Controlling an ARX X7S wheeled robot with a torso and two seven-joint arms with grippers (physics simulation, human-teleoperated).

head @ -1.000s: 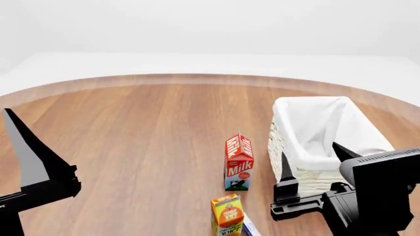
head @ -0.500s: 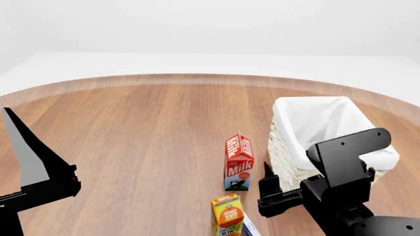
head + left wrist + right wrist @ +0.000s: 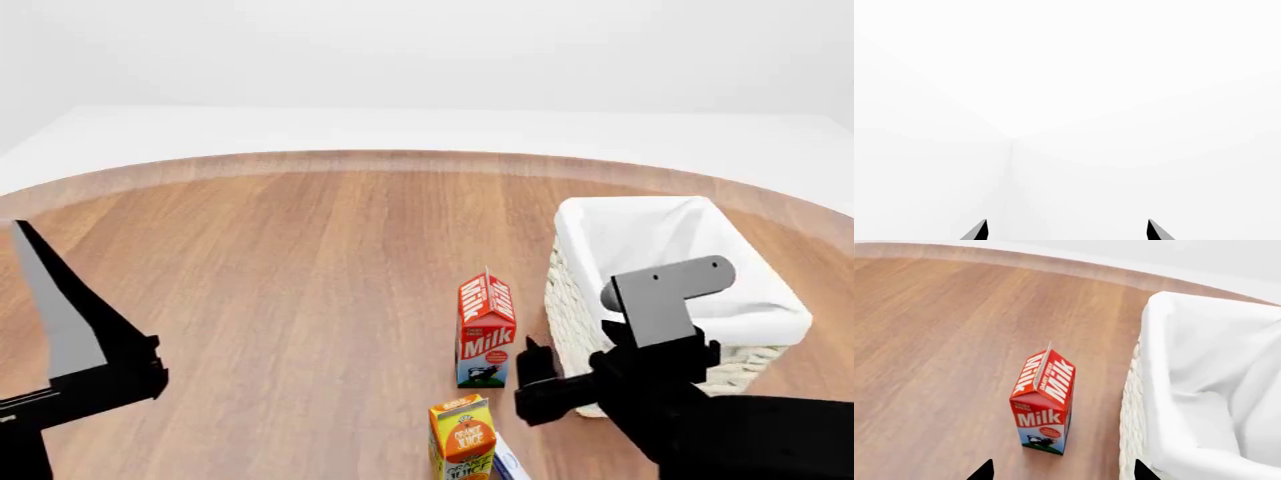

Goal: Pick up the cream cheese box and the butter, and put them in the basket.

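On the right side of the table [image 3: 294, 250], the basket [image 3: 667, 255] is standing upright, its white liner folded over the rim. Just beside its left wall, apart from it, a red milk carton [image 3: 486, 330] is standing; nearer the robot, an orange juice carton [image 3: 462, 437] is standing with a blue-and-white edge, perhaps the cream cheese box [image 3: 509, 462], peeking from behind it. Right gripper [image 3: 534, 385] is hovering between milk carton and basket, fingers spread and empty. Left gripper [image 3: 1066, 231] is pointing at blank white, fingers [image 3: 977, 232] released.
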